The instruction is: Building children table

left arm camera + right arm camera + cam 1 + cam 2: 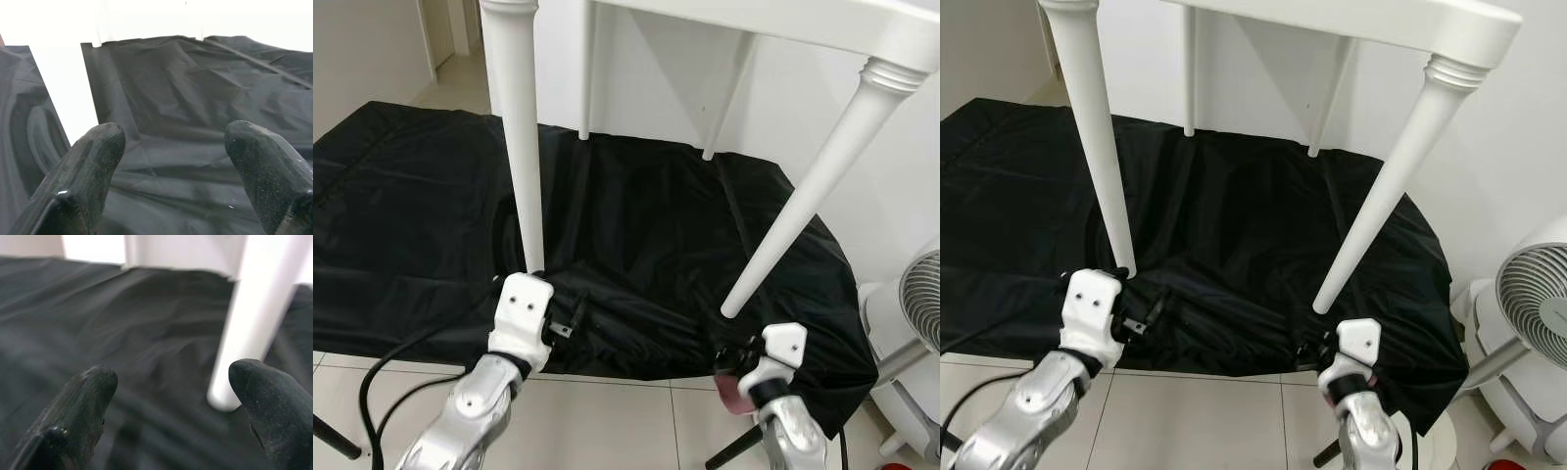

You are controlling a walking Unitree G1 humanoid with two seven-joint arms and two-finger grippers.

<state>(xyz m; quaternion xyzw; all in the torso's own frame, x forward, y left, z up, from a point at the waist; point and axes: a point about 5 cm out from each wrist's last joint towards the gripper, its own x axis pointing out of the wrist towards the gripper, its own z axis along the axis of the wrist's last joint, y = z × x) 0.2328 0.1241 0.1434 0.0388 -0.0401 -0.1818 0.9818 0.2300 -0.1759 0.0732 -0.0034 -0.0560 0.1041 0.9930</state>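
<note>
On the black cloth (636,225) stands the white table (1361,24), its four legs down. Left hand (171,161) — fingers apart, holding nothing — sits beside the near left leg (521,147). Right hand (168,406) gapes too, by the near right leg (808,191). Farther right, a white fan (1538,313).

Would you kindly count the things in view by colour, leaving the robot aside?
White: 2, the table with four legs and the fan.
Black: 1, the cloth spread on a table top.
Pink: 1, a thing by the right hand.
Red: 1, a thing below the fan.
Total: at least 5.
</note>
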